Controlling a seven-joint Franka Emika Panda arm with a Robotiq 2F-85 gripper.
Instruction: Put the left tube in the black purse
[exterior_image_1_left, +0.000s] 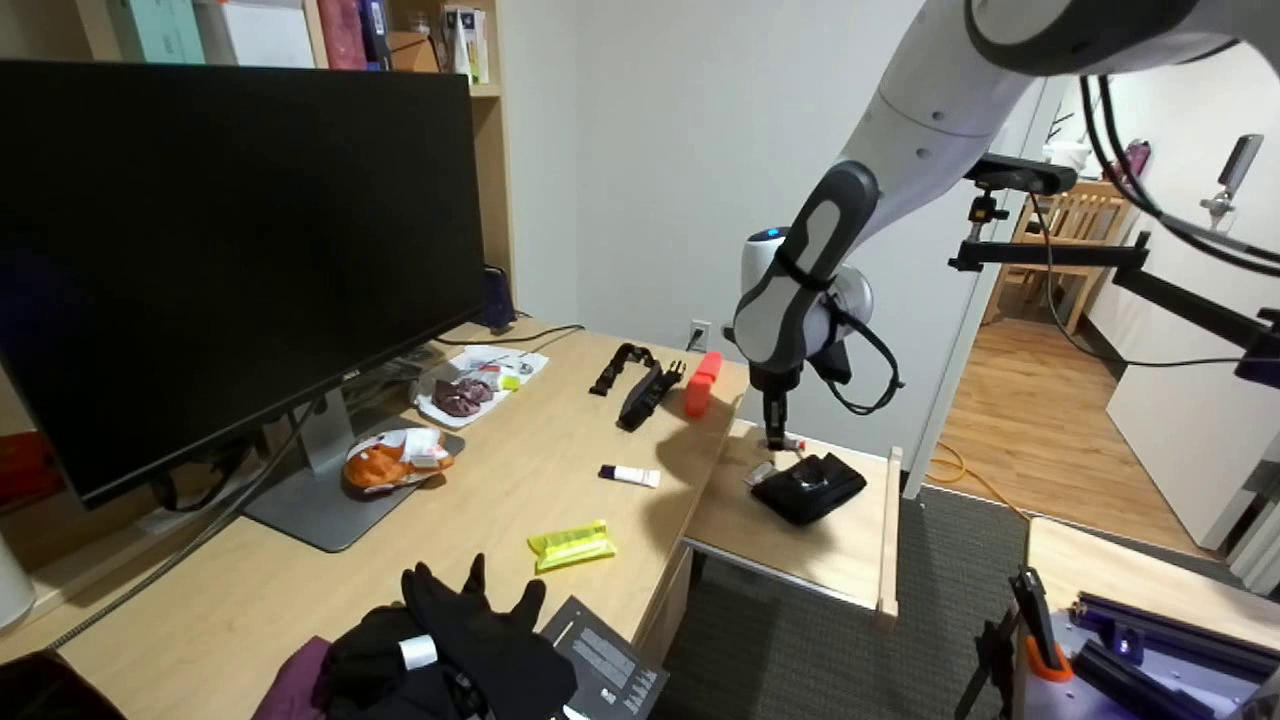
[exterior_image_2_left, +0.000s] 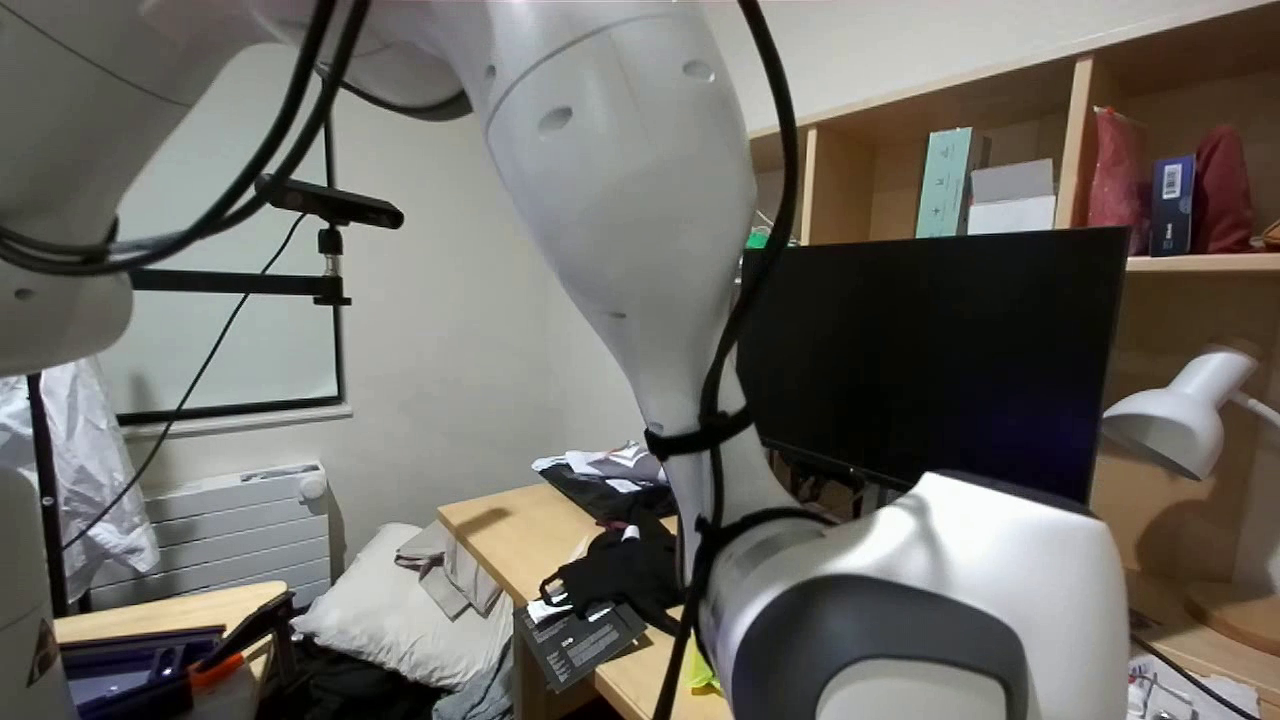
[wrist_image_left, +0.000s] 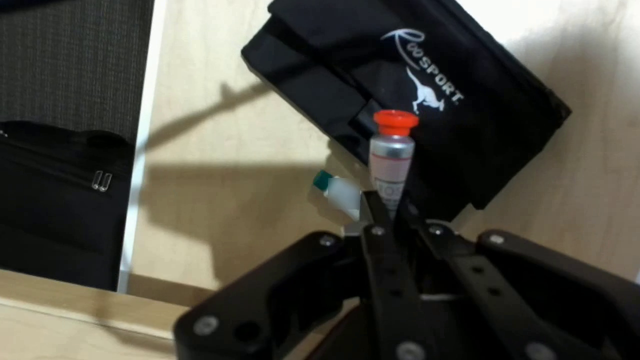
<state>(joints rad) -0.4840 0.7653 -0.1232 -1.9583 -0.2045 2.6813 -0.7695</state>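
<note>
One red-capped tube (wrist_image_left: 391, 165) is pinched above the surface (wrist_image_left: 280, 130).
The jaws are nearly closed on its uncapped end; the black purse (wrist_image_left: 440, 145) is laid inward of the surface's white edge (wrist_image_left: 142, 150), with a green-capped tube (wrist_image_left: 344, 194) set between.

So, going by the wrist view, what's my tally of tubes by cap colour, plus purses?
Red-capped tube, held in the jaws: 1
Green-capped white tube: 1
Black RooSport purse: 1
Total: 3

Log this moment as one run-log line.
gripper: holds red-capped tube | black purse: on wooden surface | green-capped item: beside purse | placement: not yet done
</note>
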